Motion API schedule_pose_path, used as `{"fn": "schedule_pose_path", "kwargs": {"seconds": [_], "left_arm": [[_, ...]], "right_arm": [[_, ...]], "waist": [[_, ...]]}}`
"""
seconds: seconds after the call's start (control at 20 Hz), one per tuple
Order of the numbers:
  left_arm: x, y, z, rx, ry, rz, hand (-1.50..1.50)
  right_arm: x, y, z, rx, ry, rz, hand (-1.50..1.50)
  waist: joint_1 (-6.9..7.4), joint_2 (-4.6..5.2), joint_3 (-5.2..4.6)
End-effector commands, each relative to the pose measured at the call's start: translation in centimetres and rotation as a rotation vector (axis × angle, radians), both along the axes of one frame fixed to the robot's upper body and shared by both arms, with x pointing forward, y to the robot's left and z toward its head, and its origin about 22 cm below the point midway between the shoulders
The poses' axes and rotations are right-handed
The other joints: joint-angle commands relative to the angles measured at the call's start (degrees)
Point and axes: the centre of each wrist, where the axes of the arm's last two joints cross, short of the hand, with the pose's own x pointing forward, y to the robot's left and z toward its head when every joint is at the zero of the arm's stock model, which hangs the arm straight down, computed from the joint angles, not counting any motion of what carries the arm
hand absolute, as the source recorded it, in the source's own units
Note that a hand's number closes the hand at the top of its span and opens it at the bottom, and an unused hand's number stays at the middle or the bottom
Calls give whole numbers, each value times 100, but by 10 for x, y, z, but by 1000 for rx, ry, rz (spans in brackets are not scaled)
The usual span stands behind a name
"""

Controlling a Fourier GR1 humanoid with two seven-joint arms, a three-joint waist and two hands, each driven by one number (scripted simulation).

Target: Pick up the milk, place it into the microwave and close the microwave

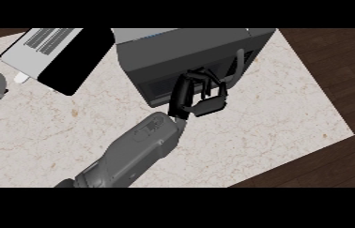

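The left hand (201, 96) (fingers loosely spread) touches the closed microwave (187, 53), angled long-side toward upper right.

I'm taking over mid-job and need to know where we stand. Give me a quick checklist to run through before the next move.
1. Microwave door shut: ok, its front looks flush and the handle lies against it.
2. Milk inside the microwave: cannot tell, no milk shows anywhere.
3. Left hand free of objects: ok, its fingers are at the door and hold nothing.
4. Right hand position: cannot tell, it is out of view.
5. Counter around the microwave free for withdrawing the arm: ok, bare surface to the right and in front.
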Motion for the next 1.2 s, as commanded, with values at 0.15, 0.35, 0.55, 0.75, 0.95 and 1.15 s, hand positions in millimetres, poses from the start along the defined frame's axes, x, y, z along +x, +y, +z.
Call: {"fn": "schedule_pose_path", "kwargs": {"seconds": [0.15, 0.35, 0.55, 0.75, 0.95, 1.15], "left_arm": [[22, 2, 16, -19, -37, 45, 150], [23, 1, 18, -35, -45, 36, 150], [22, 0, 15, -28, -57, 41, 150], [23, 0, 16, -42, -62, 44, 150], [24, -2, 18, -50, -71, 41, 150], [23, -2, 16, -54, -65, 43, 150]], "right_arm": [[4, -12, 18, -14, -28, -18, -150], [5, -15, 21, -34, -24, -34, -150], [7, -23, 35, -51, -41, -46, -150], [7, -28, 44, -70, -65, -46, -150], [6, -35, 57, -118, -74, -76, -150], [5, -43, 62, -124, -82, -91, -150]], "waist": [[-32, 78, -1], [-6, 96, 2], [-39, 98, 3], [-89, 91, 11], [-37, 112, 15], [-86, 114, 26]]}}
